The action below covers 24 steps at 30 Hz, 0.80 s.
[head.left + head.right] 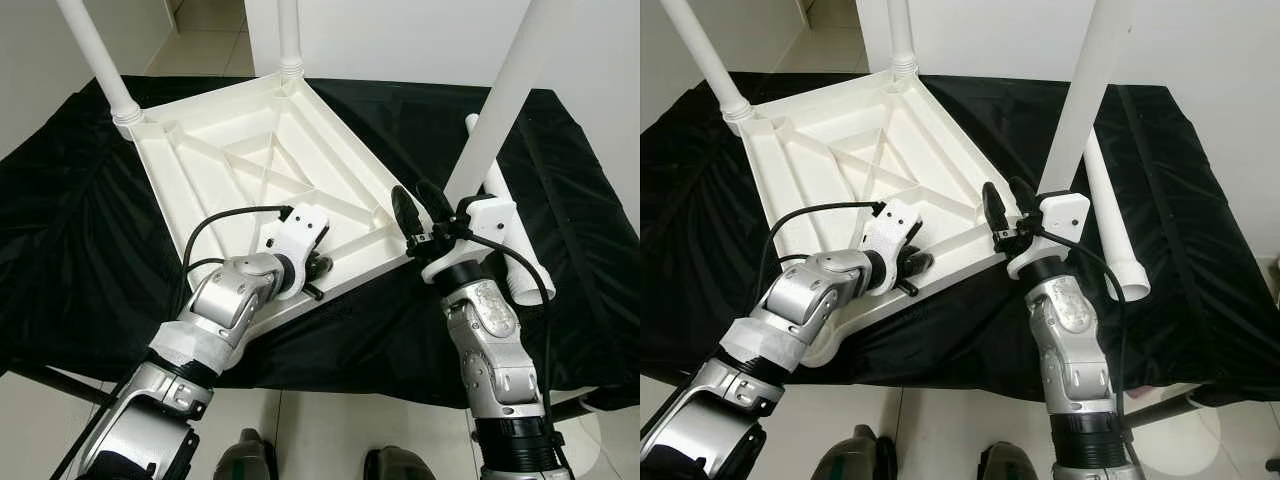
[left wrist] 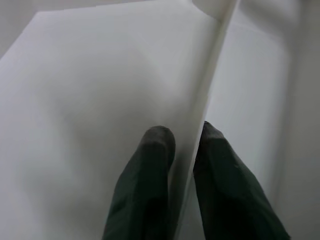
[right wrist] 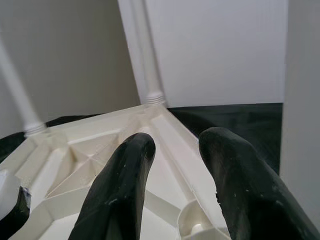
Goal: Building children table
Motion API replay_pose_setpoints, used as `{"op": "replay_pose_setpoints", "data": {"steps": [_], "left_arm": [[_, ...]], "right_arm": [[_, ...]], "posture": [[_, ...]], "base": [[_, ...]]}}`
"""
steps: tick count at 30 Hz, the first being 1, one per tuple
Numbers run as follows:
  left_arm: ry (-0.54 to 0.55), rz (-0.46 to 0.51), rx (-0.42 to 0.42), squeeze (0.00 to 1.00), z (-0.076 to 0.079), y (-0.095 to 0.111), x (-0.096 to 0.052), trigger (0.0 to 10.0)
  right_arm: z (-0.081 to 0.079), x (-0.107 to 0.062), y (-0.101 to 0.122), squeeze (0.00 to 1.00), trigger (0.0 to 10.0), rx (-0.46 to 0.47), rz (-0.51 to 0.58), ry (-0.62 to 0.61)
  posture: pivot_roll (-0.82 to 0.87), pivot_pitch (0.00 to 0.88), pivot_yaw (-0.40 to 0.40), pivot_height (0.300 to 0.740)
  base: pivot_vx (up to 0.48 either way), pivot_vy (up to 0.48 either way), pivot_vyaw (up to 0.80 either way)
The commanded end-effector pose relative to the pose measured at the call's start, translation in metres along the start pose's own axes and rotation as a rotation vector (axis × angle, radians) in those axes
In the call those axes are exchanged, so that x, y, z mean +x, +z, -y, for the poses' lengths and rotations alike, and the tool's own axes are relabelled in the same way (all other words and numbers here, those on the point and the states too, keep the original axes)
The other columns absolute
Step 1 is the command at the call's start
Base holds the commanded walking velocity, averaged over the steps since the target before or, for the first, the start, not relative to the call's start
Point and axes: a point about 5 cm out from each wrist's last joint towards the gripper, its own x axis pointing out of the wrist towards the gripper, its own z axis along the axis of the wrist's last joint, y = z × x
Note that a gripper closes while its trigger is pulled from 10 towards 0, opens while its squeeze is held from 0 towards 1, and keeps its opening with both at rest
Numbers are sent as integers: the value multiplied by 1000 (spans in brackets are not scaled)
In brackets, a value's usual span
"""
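A white plastic tabletop (image 1: 250,150) lies upside down on a black cloth, its ribs facing up. Two white legs stand in its far corners, one at the far left (image 1: 100,60) and one at the far middle (image 1: 289,35). A third leg (image 1: 500,100) rises by the near right corner, its lower end hidden behind my right wrist. A loose leg (image 1: 1110,220) lies on the cloth to the right. My left gripper (image 2: 185,137) is shut on a thin rib inside the tabletop's near rim (image 1: 330,285). My right gripper (image 3: 177,142) stands open just above the near right corner, beside the third leg.
The black cloth (image 1: 80,220) covers the whole work table and hangs over its front edge. A white wall (image 1: 400,40) stands behind it, and tiled floor (image 1: 200,45) shows at the far left. My feet (image 1: 250,460) are on the floor below the front edge.
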Motion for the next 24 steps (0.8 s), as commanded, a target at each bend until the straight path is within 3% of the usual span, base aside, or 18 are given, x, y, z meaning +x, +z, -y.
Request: {"op": "replay_pose_setpoints", "data": {"steps": [1, 10, 18, 20, 22, 24], "left_arm": [[201, -29, -13, 0, -19, -7, -6, 0], [290, 13, -34, 0, -24, 0, -12, 0], [510, 70, -106, 0, -39, 4, -23, 0], [510, 70, -106, 0, -39, 4, -23, 0], [662, 106, -184, 0, -55, 4, -31, 0], [702, 116, -208, 0, -60, 3, -33, 0]], "right_arm": [[0, 1, 1, 0, 10000, -5, -1, -5], [0, 1, 1, 0, 10000, -3, -2, -9], [0, 2, 1, 0, 10000, -4, -8, -4], [0, 2, 1, 0, 10000, -4, -8, -4], [-1, 3, 1, 0, 10000, -4, -10, -2], [-1, 4, 1, 0, 10000, -4, -10, 0]], "posture": [[-29, 57, 79, 740], [-26, 66, 72, 740], [-27, 74, 59, 740], [-27, 74, 59, 740], [-26, 76, 52, 740], [-26, 76, 52, 740]], "base": [[0, 0, 0], [0, 0, 0], [0, 0, 0], [0, 0, 0], [0, 0, 0], [0, 0, 0]]}}
